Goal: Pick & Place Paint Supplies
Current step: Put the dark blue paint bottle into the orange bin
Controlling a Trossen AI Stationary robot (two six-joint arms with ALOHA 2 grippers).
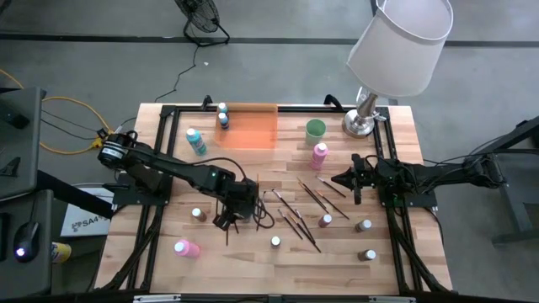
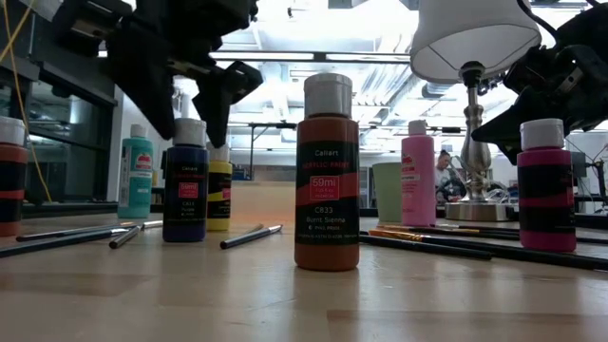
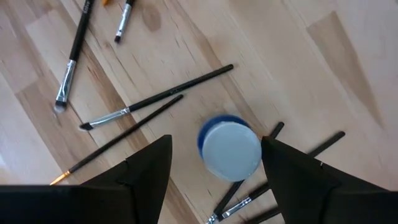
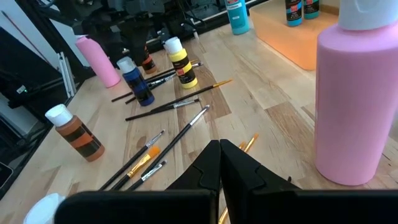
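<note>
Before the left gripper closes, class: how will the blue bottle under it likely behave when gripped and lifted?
The blue bottle is upright and narrow, so an off-centre touch may tip it. It looks rigid, so it probably won't squash. The open left gripper straddles its round, smooth-looking body, which might twist or slip.

Front and centre, the brown paint bottle (image 2: 327, 171) carries a label reading "Callart", "59ml", "C833" and "Burnt Sienna". The dark blue bottle (image 2: 185, 180) shows a similar label, its print too small to read.
</note>
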